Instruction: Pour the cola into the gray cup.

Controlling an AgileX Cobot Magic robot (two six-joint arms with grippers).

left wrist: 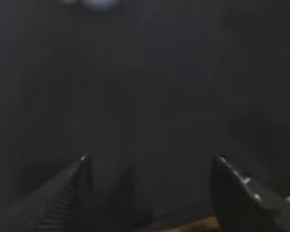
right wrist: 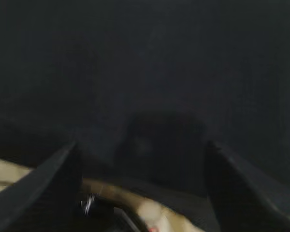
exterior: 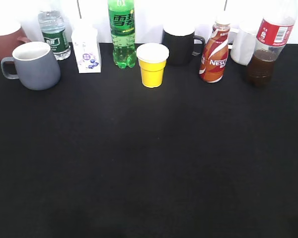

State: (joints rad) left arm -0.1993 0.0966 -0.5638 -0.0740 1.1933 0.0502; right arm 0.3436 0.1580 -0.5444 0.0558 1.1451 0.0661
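Observation:
The cola bottle [exterior: 268, 47], clear with dark brown liquid low in it and a red label, stands at the far right back of the black table. The gray cup [exterior: 36, 65], blue-gray with a white inside and its handle to the left, stands at the far left back. Neither arm shows in the exterior view. My left gripper [left wrist: 150, 162] is open and empty over bare black cloth. My right gripper [right wrist: 141, 147] is open and empty over black cloth; its view is blurred.
Along the back stand a reddish-brown mug [exterior: 4, 40], a water bottle [exterior: 53, 34], a small white carton [exterior: 86, 50], a green Sprite bottle [exterior: 121, 34], a yellow cup [exterior: 152, 65], a black mug [exterior: 181, 44], a Nescafe bottle [exterior: 215, 52] and a white mug [exterior: 243, 44].

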